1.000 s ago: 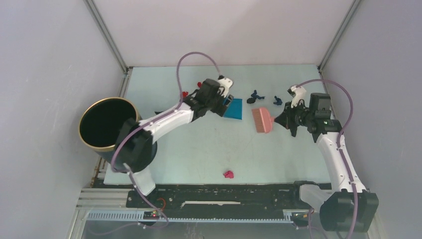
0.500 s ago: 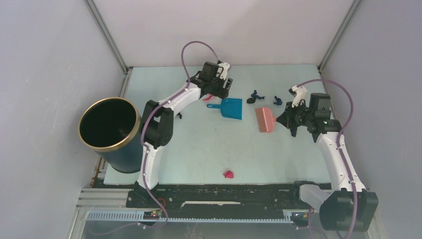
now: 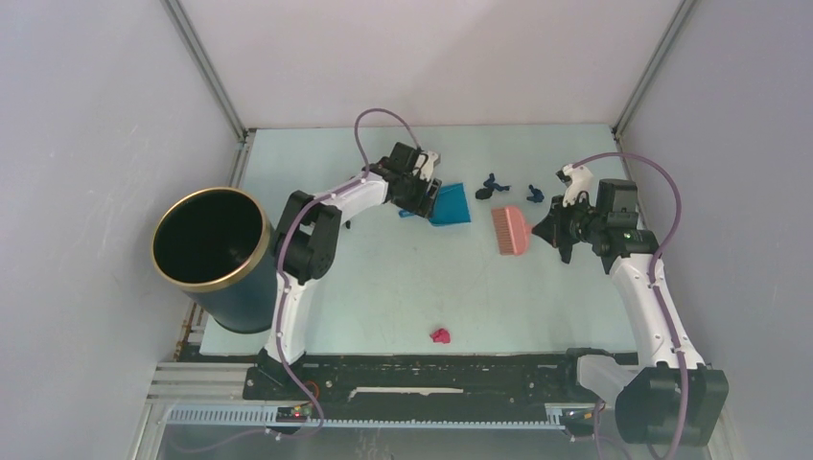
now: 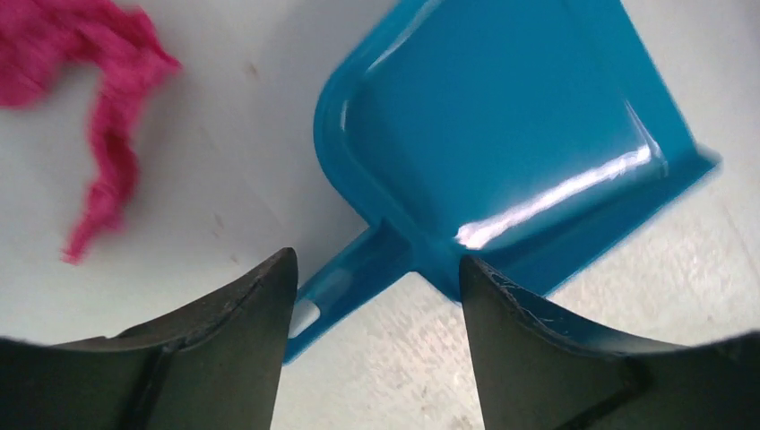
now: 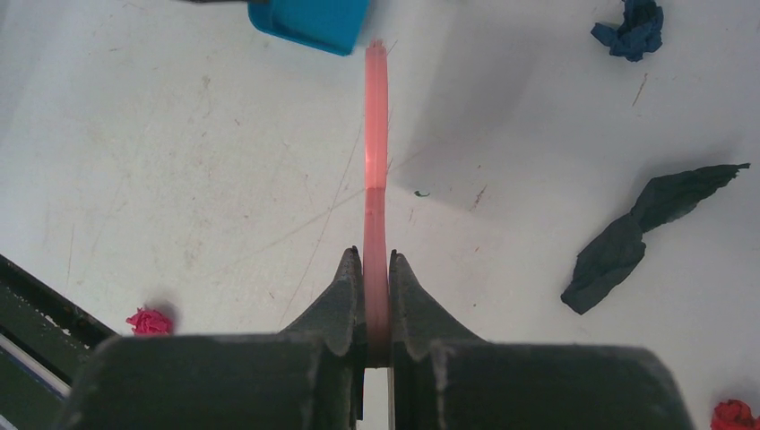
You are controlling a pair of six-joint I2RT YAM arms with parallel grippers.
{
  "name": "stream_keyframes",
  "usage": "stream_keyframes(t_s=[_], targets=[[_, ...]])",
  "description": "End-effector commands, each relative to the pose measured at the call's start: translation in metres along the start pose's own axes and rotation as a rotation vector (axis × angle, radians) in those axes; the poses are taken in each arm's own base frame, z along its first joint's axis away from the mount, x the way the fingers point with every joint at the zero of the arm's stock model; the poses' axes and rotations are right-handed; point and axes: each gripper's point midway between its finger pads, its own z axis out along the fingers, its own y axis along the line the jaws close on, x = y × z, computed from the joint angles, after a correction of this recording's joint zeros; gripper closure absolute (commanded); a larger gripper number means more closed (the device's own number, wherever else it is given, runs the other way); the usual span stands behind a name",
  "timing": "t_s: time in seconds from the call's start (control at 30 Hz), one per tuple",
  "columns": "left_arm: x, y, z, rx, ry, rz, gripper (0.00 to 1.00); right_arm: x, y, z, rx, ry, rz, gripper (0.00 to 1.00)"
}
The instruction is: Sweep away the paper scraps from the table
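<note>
Top external view: the pale mint table (image 3: pixel 383 287) carries the paper scraps (image 3: pixel 493 182) mostly in its far half. A dark blue scrap (image 3: pixel 493 182) and a black scrap (image 3: pixel 482 194) lie just beside each other, beyond the gap between the blue dustpan (image 3: pixel 452 204) and the pink hand brush (image 3: pixel 509 230). A second dark blue piece (image 3: pixel 535 194) lies just beyond the brush. A magenta scrap (image 3: pixel 440 335) lies alone near the front edge, close to the black rail (image 3: pixel 412 376). The left claw (image 3: pixel 419 189) sits over the dustpan's handle end, and the right claw (image 3: pixel 539 228) meets the brush from the right. A dark, gold-rimmed bin (image 3: pixel 209 240) stands at the table's left edge. Left wrist view: the left claw (image 4: pixel 376 269) is spread, its two fingers (image 4: pixel 242 322) flanking the dustpan (image 4: pixel 502 134) handle with a gap visible only on the right finger's side. A magenta scrap (image 4: pixel 90 90) lies on the table (image 4: pixel 224 179) to the left of the pan, apart from it. Right wrist view: the right claw (image 5: pixel 375 296) is pinching the hand brush (image 5: pixel 376 161), which is seen edge-on and points toward a corner of the dustpan (image 5: pixel 309 22). On the table (image 5: pixel 224 161), a dark blue scrap (image 5: pixel 636 27) lies at upper right and a long dark scrap (image 5: pixel 645 233) at mid right. A red scrap (image 5: pixel 735 415) lies at the lower right corner. A magenta scrap (image 5: pixel 148 321) lies at lower left beside the rail (image 5: pixel 36 340).
</note>
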Motion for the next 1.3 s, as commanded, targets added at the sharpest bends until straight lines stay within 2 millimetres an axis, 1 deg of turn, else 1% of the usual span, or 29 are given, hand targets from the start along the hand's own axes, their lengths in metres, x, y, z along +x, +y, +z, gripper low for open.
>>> stream_keyframes(t_s=[0.0, 0.1, 0.17, 0.23, 0.37, 0.47, 0.53, 0.57, 0.63, 0.7, 0.77, 0.9, 1.0, 1.07, 1.2, 1.27], targets=[[0.007, -0.023, -0.02, 0.119, -0.001, 0.017, 0.3, -0.01, 0.002, -0.001, -0.014, -0.039, -0.017, 1.0], [0.014, -0.038, -0.031, 0.197, -0.007, 0.022, 0.31, -0.008, 0.002, 0.0, -0.018, -0.031, -0.016, 1.0], [0.023, -0.05, -0.038, 0.251, 0.008, 0.014, 0.33, -0.008, 0.001, 0.0, -0.02, -0.031, -0.016, 1.0], [0.034, -0.055, -0.042, 0.264, 0.017, 0.022, 0.35, -0.009, 0.002, -0.002, -0.021, -0.037, -0.02, 1.0], [0.049, -0.06, -0.049, 0.221, 0.016, 0.047, 0.37, -0.01, 0.003, -0.003, -0.026, -0.041, -0.022, 1.0], [0.06, -0.069, -0.055, 0.188, 0.03, 0.079, 0.34, -0.01, 0.004, -0.003, -0.029, -0.041, -0.022, 1.0], [0.066, -0.075, -0.063, 0.157, 0.034, 0.117, 0.32, -0.01, 0.004, -0.005, -0.033, -0.043, -0.022, 1.0], [0.073, -0.074, -0.065, 0.125, 0.045, 0.148, 0.3, -0.01, 0.004, -0.005, -0.034, -0.045, -0.023, 1.0], [0.077, -0.075, -0.072, 0.079, 0.049, 0.206, 0.27, -0.01, 0.004, -0.006, -0.039, -0.047, -0.022, 1.0], [0.086, -0.068, -0.079, 0.002, 0.072, 0.264, 0.26, -0.01, 0.005, -0.007, -0.046, -0.047, -0.019, 1.0], [0.093, -0.065, -0.085, -0.036, 0.081, 0.311, 0.25, -0.009, 0.005, -0.007, -0.049, -0.046, -0.017, 1.0], [0.099, -0.064, -0.091, -0.04, 0.074, 0.325, 0.26, -0.008, 0.006, -0.006, -0.057, -0.043, -0.015, 1.0], [0.1, -0.054, -0.091, -0.09, 0.076, 0.356, 0.27, -0.007, 0.005, -0.006, -0.06, -0.038, -0.012, 1.0], [0.102, -0.053, -0.089, -0.086, 0.079, 0.371, 0.27, -0.006, 0.005, -0.005, -0.062, -0.034, -0.006, 1.0], [0.106, -0.056, -0.086, -0.062, 0.088, 0.381, 0.33, -0.006, 0.005, -0.005, -0.068, -0.035, -0.005, 1.0], [0.108, -0.058, -0.084, -0.049, 0.096, 0.381, 0.39, -0.006, 0.006, -0.005, -0.072, -0.035, -0.004, 1.0]])
